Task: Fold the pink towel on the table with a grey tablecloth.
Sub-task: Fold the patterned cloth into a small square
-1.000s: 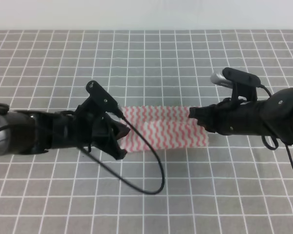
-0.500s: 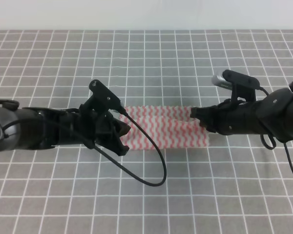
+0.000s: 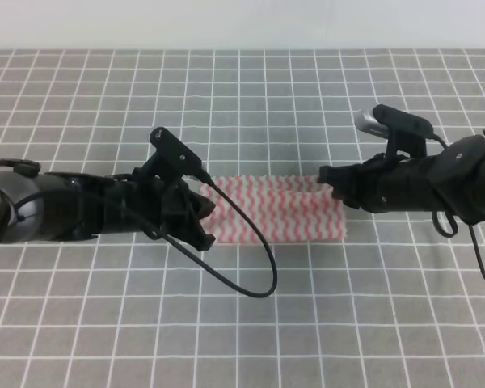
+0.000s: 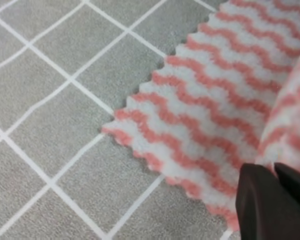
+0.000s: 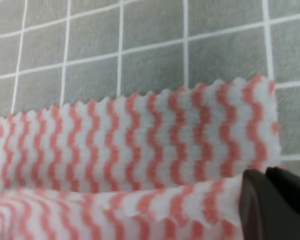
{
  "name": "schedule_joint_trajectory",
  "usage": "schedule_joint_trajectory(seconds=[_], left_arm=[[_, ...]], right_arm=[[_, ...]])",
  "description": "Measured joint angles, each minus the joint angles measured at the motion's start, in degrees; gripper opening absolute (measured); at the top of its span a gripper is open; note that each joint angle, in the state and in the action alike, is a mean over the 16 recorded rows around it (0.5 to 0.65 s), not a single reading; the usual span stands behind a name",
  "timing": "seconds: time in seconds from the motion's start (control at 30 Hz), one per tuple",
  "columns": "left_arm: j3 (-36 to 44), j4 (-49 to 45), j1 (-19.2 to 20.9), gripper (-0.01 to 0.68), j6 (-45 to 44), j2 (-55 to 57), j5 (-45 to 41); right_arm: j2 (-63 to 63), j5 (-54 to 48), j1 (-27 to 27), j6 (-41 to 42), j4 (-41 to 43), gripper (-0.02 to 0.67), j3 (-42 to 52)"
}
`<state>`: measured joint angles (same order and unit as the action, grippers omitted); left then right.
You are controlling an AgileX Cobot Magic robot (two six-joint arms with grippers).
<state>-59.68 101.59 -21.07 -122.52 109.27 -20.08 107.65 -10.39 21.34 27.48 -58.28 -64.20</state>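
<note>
Pink towel [image 3: 275, 212] half folded; my left gripper [image 3: 200, 212] and right gripper [image 3: 330, 181] both pinch lifted edge; laying down, flattening left.

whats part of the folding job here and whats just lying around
Part of the job: pink towel, grey tablecloth table, left tool, right tool, each pinching a towel end.
Lying about: nothing loose; only the left arm's cable.
</note>
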Motion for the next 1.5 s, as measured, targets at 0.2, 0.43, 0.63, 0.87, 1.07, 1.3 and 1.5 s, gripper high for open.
schedule_joint_trajectory(seconds=[0.2, 0.43, 0.63, 0.87, 1.07, 1.3, 1.5], left_arm=[[-0.84, 0.01, 0.0, -0.002, -0.07, 0.59, 0.31], [-1.71, 0.12, 0.0, -0.002, -0.13, 1.76, 0.56], [-2.08, 0.12, 0.0, -0.002, -0.13, 2.69, 1.24], [-2.44, 0.12, 0.0, -0.002, -0.09, 3.07, 1.95], [-3.26, 0.01, 0.0, -0.002, 0.19, 3.22, 2.26], [-4.89, 0.12, 0.0, -0.002, 0.55, 3.18, 2.61], [-6.32, 0.01, 0.0, -0.002, 0.68, 3.2, 3.46]], right_arm=[[0.89, -1.38, -0.8, 0.0, 0.04, -0.015, -1.71], [2.47, -2.85, -1.33, -0.01, 0.17, -0.015, -3.67], [4.01, -3.36, -1.5, -0.01, 0.26, -0.015, -4.63], [5.17, -3.94, -1.49, 0.0, 0.39, -0.015, -5.57], [5.51, -4.33, -1.48, 0.01, 0.53, -0.015, -6.12], [5.61, -4.53, -1.47, 0.0, 0.7, -0.015, -7.02], [5.62, -4.66, -1.47, 0.0, 0.82, -0.015, -7.97]])
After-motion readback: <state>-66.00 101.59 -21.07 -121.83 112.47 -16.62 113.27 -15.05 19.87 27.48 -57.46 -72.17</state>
